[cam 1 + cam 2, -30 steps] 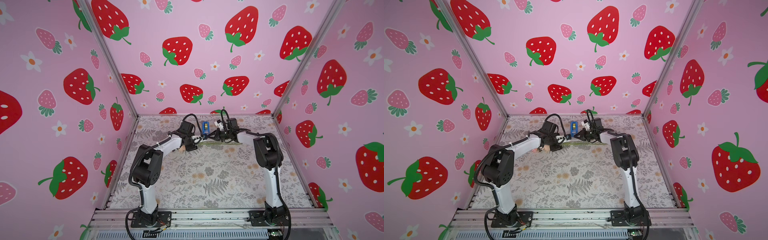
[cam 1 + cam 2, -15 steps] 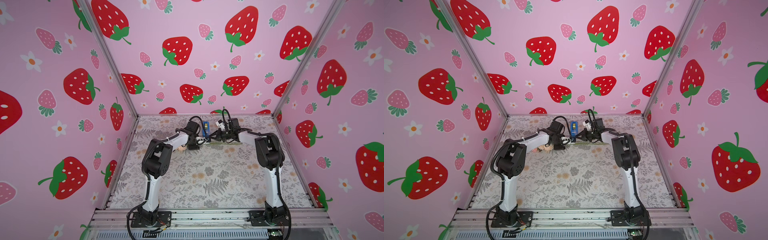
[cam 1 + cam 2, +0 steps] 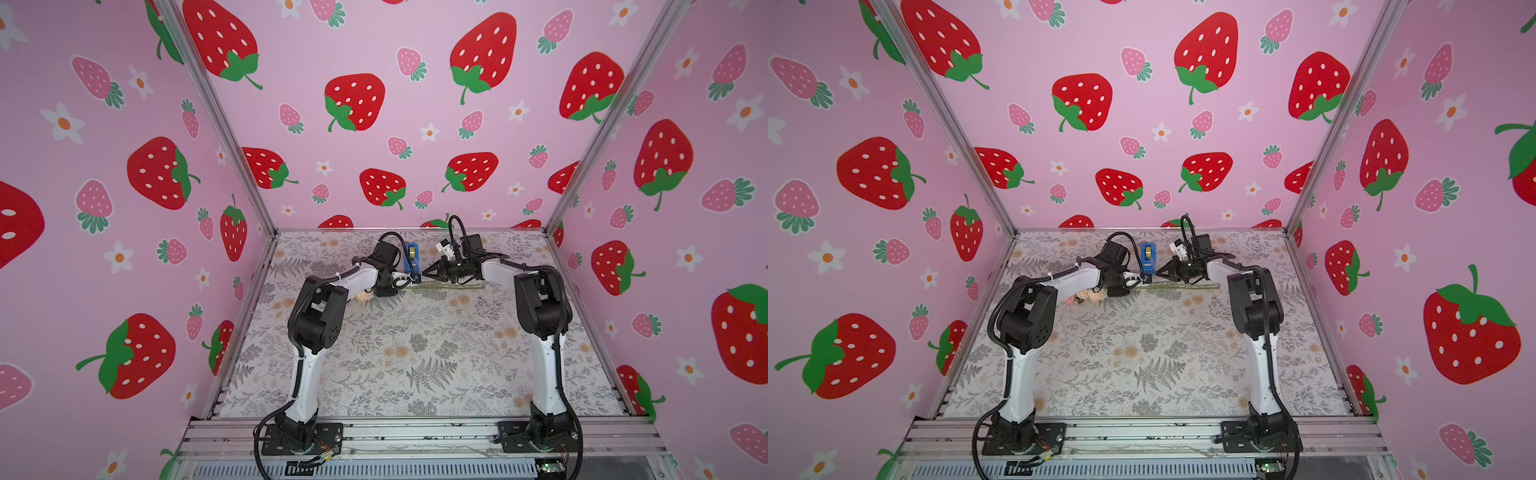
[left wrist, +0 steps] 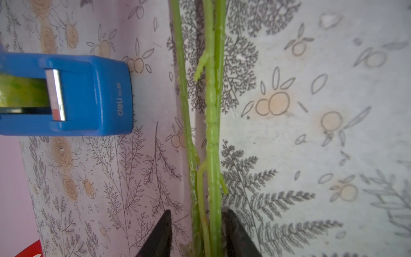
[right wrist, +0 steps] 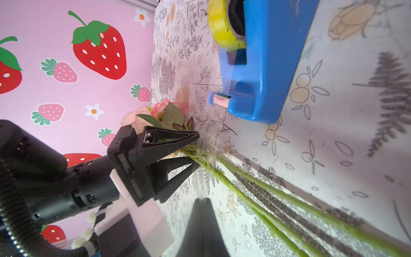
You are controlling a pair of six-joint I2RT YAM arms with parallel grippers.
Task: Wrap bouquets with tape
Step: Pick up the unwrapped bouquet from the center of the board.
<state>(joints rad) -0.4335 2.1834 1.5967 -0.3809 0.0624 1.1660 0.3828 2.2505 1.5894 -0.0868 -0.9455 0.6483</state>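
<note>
- Left end effector (image 4: 199, 233): jaws partly open, straddling the bouquet stems (image 4: 211, 111) on the worktop (image 4: 311, 155).
- Right end effector (image 5: 202, 204): fully closed, holding a strip of clear tape, near the tape dispenser (image 5: 262, 66).

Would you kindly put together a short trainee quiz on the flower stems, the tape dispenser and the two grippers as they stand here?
1. True or false: the tape dispenser stands apart from the stems of the bouquet.
2. Fill in: the right gripper is ____ and holds a strip of clear tape.
3. Which gripper has a finger on each side of the stems? A) left gripper B) right gripper C) neither

Key: 1 true; 2 shut; 3 A.
</note>
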